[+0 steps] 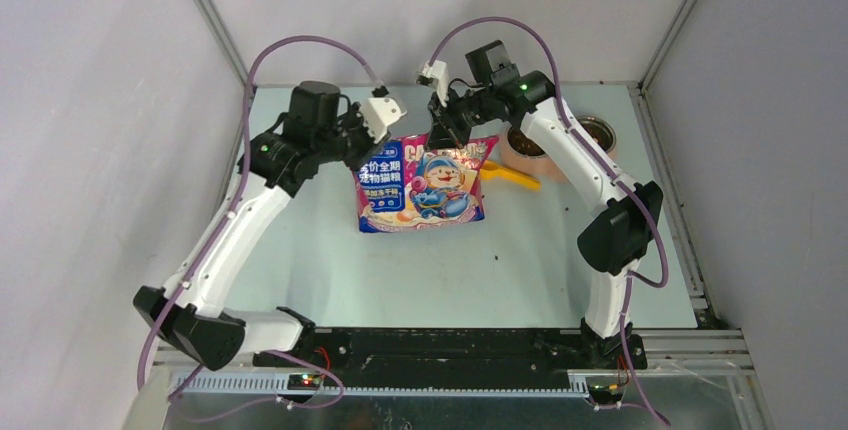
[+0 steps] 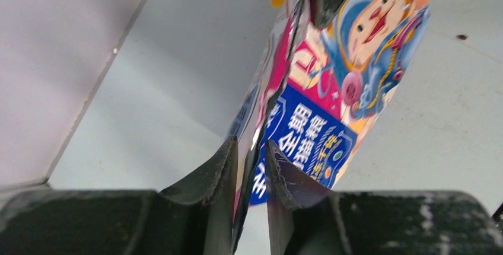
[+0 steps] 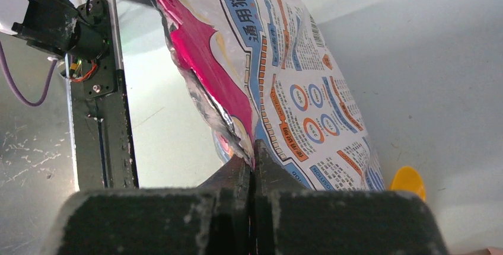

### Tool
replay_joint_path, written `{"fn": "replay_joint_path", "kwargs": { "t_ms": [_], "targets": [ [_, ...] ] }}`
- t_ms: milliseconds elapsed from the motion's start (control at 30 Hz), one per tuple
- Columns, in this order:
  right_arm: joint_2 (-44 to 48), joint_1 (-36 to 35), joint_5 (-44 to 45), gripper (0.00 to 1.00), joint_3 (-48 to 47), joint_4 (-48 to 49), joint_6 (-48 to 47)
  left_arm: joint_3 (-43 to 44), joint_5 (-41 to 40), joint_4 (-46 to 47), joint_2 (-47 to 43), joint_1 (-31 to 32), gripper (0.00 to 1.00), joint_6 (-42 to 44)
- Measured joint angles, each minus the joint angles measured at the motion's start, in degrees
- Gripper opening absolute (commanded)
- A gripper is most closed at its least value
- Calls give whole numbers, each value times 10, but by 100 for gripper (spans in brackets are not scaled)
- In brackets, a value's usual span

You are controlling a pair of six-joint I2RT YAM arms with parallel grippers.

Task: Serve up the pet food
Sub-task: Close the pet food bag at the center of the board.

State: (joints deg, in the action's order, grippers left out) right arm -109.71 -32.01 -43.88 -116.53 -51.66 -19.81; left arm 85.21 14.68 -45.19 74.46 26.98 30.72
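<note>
- My right claw (image 3: 254,151) is pinched together on the edge of the bag (image 3: 285,77), with foil lining showing just above the tips.
- My left claw (image 2: 252,145) stands slightly apart. The bag's other edge runs through the gap, and I see no squeeze on it.
- The bag hangs above the bench (image 1: 450,270) between both arms, print facing forward.
- The yellow scoop (image 1: 512,176) lies at the bag's right edge.
- Kibble (image 1: 522,140) shows as a dark mass in a bowl (image 1: 540,166) behind my right arm, right of the bag. I can't see inside the bag.
</note>
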Motion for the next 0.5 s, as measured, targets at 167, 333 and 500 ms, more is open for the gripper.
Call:
{"fn": "replay_joint_path", "kwargs": {
  "t_ms": [167, 333, 500],
  "targets": [
    [0, 1, -2, 0, 0, 1, 4, -18, -17, -10, -24, -19, 25, 14],
    [0, 1, -3, 0, -1, 2, 8, -35, -28, -15, -19, -25, 13, 23],
    [-1, 0, -5, 4, -2, 2, 12, -39, -35, -12, -18, -26, 0, 28]
  ]
}}
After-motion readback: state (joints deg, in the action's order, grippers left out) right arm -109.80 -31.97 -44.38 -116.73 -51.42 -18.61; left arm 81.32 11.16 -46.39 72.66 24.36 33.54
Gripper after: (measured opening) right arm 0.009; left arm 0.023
